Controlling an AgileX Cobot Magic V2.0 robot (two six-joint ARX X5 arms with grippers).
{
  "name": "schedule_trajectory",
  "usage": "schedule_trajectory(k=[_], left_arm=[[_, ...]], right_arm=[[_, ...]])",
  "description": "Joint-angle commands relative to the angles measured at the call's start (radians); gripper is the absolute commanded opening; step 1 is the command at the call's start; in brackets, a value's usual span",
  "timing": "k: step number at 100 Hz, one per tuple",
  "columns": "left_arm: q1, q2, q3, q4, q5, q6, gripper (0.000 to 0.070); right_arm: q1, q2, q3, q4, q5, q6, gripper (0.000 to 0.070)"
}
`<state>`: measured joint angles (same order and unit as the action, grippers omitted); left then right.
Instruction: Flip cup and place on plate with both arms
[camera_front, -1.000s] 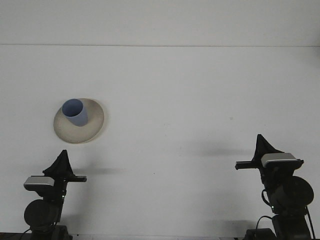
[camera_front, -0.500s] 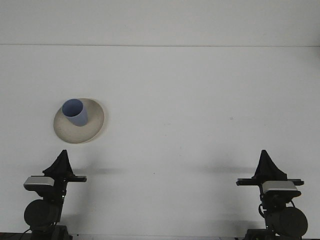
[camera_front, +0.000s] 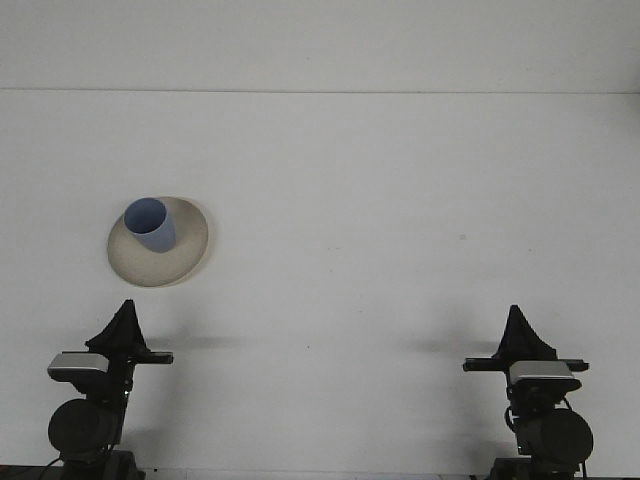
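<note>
Over the last second the right claw (camera_front: 519, 320) has been the only thing moving: it has pulled back and down toward its own near corner of the desk (camera_front: 400, 200), shifted slightly left in the final half second, and now sits low at the near edge, roughly level with its partner. The left claw (camera_front: 125, 316) has not moved at all, and neither has the cup (camera_front: 150, 224), which stands upright with its open mouth up on the plate (camera_front: 185, 250), toward the plate's far-left part, on the left half of the desk. Judging from this, the flip and the placing look done, and the right arm's retreat reads as a return to a rest pose rather than a new approach; little or nothing seems left of the task. Both arms are folded low at the near edge, each with its wrist camera block below a dark pointed claw aimed away across the desk, the left one near the plate but clearly apart from it, the right one well apart from everything. Each claw shows as a single narrow peak with no gap visible and nothing between its tips, so both appear closed and empty.
</note>
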<state>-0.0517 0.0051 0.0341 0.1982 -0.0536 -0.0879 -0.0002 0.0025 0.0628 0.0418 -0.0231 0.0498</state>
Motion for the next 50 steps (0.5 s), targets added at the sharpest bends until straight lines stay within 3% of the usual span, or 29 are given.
schedule_trajectory(k=[1, 50], left_arm=[[0.001, -0.002, -0.020, 0.012, 0.002, 0.013, 0.0011], [0.001, -0.002, -0.020, 0.012, 0.002, 0.013, 0.0011]], right_arm=[[-0.001, -0.001, -0.014, 0.037, 0.002, 0.002, 0.0004], [-0.001, -0.002, -0.050, 0.100, 0.001, 0.002, 0.0004]])
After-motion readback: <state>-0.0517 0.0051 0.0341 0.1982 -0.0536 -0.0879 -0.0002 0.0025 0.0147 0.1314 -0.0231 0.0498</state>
